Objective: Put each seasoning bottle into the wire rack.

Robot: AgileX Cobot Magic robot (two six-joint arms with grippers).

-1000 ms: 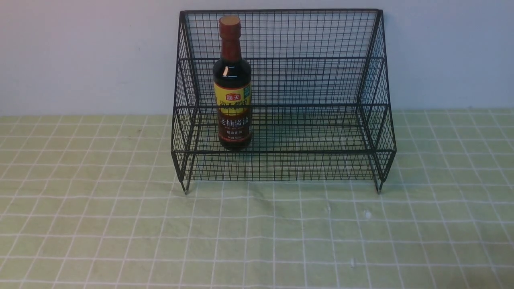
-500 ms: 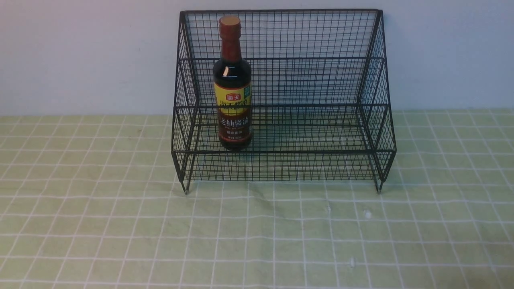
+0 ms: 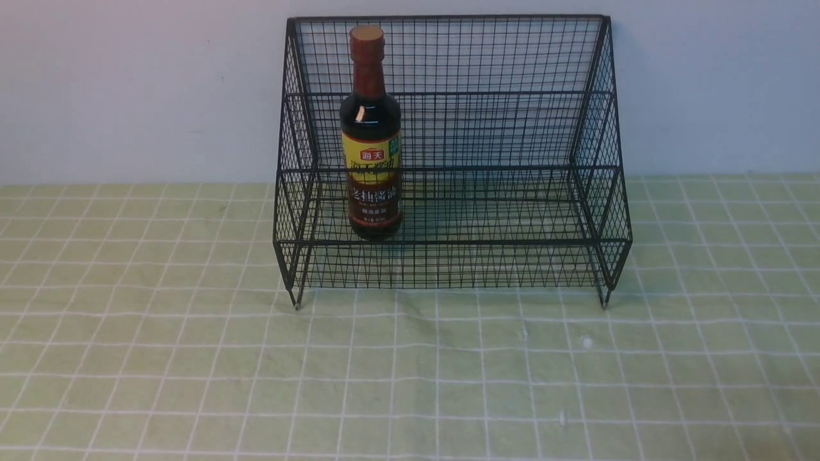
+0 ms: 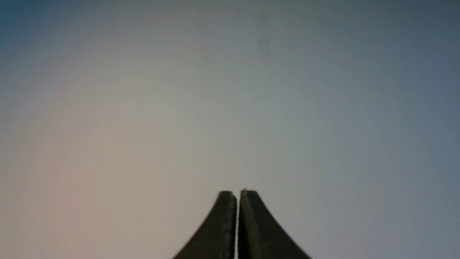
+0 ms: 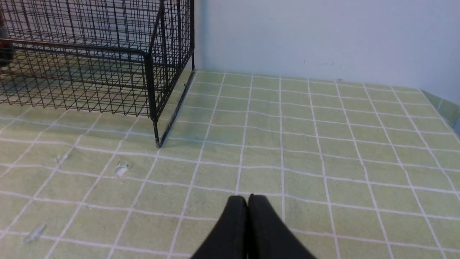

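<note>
The dark soy-sauce bottle (image 3: pixel 371 137), with reddish-brown cap and yellow label, stands upright on the lower tier at the left side of the black wire rack (image 3: pixel 500 128). Neither arm shows in the front view. My left gripper (image 4: pixel 237 194) is shut and empty, facing a plain pale surface. My right gripper (image 5: pixel 247 198) is shut and empty, low over the green cloth, to the right of the rack's front right corner (image 5: pixel 151 90). A dark sliver of the bottle shows at the edge of the right wrist view (image 5: pixel 3 50).
A green checked cloth (image 3: pixel 410 371) covers the table, with a pale wall (image 3: pixel 128 89) behind the rack. Small white specks (image 5: pixel 121 169) lie on the cloth in front of the rack. The cloth's right edge (image 5: pixel 445 108) shows in the right wrist view.
</note>
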